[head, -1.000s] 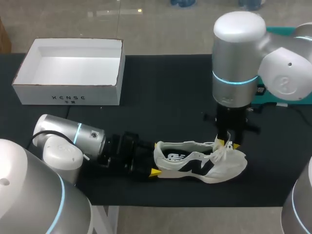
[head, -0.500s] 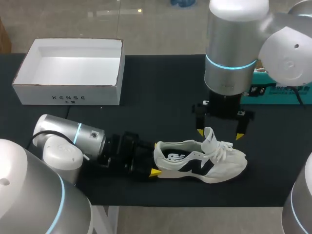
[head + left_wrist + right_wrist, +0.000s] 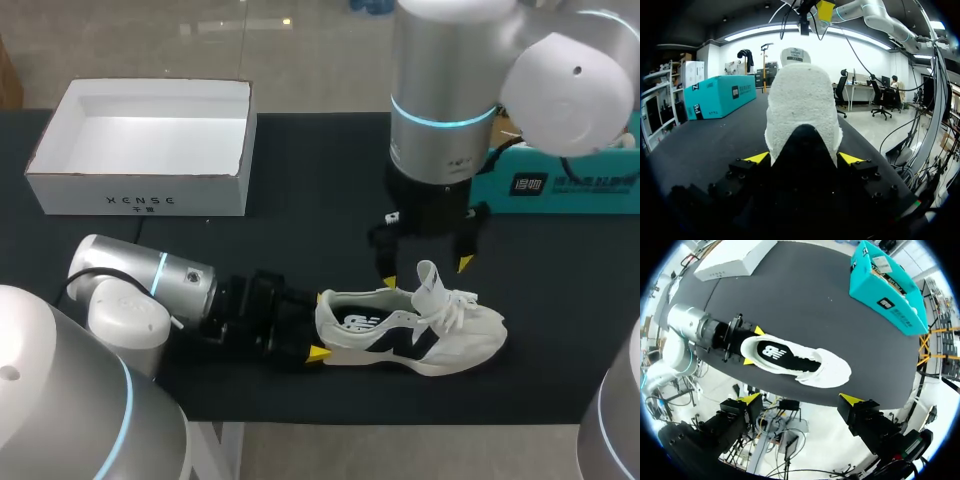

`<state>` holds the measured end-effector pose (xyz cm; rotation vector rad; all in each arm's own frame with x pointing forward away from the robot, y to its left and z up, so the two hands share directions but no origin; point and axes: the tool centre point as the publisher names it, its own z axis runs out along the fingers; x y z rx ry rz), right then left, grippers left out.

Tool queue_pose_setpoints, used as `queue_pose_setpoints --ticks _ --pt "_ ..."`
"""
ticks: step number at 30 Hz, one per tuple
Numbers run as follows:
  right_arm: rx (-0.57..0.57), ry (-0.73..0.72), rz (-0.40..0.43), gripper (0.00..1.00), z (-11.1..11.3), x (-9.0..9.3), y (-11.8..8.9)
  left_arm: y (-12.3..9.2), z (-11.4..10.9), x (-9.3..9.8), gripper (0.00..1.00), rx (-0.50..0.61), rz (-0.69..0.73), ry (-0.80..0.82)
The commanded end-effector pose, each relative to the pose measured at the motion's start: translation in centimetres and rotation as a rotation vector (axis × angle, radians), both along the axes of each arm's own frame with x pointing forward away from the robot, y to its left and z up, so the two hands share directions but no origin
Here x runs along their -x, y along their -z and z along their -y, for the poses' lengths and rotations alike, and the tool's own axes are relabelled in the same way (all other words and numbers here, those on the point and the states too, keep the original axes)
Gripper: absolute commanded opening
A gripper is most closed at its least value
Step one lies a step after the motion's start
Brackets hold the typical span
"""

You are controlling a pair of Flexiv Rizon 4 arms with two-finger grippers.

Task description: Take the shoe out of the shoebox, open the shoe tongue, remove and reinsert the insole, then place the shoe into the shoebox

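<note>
In the head view, the white and black cloth shoe (image 3: 415,335) stands on the black table cover (image 3: 330,180) in the lower middle of the picture. Its heel points left and its white tongue (image 3: 430,280) sticks up. My left gripper (image 3: 320,325) pinches the heel, one finger on each side. My right gripper (image 3: 425,272) hangs just above the tongue, fingers wide apart, holding nothing. The open white cardboard shoebox (image 3: 140,150) sits in the upper left, well apart from the shoe. A teal cardboard box (image 3: 570,185) is at the right edge.

In the left wrist view, the fuzzy white heel of the shoe (image 3: 802,105) fills the space between my left gripper's (image 3: 804,158) yellow tips, and both press on it.

In the right wrist view, my right gripper (image 3: 801,399) is spread wide with nothing in it. The shoe (image 3: 795,360) lies ahead of it with its black insole (image 3: 782,354) showing. The left gripper (image 3: 752,346) clamps the heel.
</note>
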<state>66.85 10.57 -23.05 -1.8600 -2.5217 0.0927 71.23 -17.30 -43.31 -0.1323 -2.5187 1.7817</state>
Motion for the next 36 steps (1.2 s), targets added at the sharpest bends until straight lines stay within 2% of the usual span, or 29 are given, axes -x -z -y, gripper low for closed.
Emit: queue_pose_setpoints --ticks 1,4,5,7,12,16,19,22,23,24,36 --pt "-0.048 -0.376 -0.071 1.00 0.1 -0.4 0.2 0.5 0.2 0.2 0.00 -0.003 0.001 -0.001" --pt "-0.048 -0.376 -0.071 1.00 0.1 -0.4 0.2 0.5 0.2 0.2 0.00 -0.003 0.001 -0.001" --pt "-0.077 -0.463 -0.029 1.00 -0.1 -0.4 0.2 0.5 0.2 0.2 0.00 -0.003 0.001 -0.001" --pt "-0.105 -0.622 -0.023 1.00 -0.4 -0.6 0.4 0.5 0.2 0.2 0.00 -0.003 0.001 -0.001" --pt "-0.204 -0.838 -0.013 1.00 -0.9 -1.3 1.4 0.5 0.2 0.2 0.00 -0.003 0.001 -0.001" --pt "-0.224 -0.863 0.003 1.00 -1.7 -1.7 1.7 0.5 0.2 0.2 0.00 -0.003 0.001 -0.001" --pt "-0.232 -0.940 -0.008 1.00 -2.5 -2.1 2.3 0.5 0.2 0.2 0.00 -0.003 0.001 -0.001" --pt "-0.188 -1.098 -0.062 1.00 -3.7 -2.4 2.9 0.5 0.2 0.2 0.00 -0.003 0.001 -0.001" --pt "-0.186 -1.091 -0.123 1.00 -4.0 -2.6 3.1 0.5 0.2 0.2 0.00 -0.003 0.001 -0.001" --pt "-0.179 -1.046 -0.146 1.00 -4.0 -2.8 3.2 0.5 0.2 0.2 0.00 -0.003 0.001 -0.001" --pt "-0.179 -1.046 -0.146 1.00 -4.0 -2.8 3.2 0.5 0.2 0.2 0.00 -0.003 0.001 -0.001"
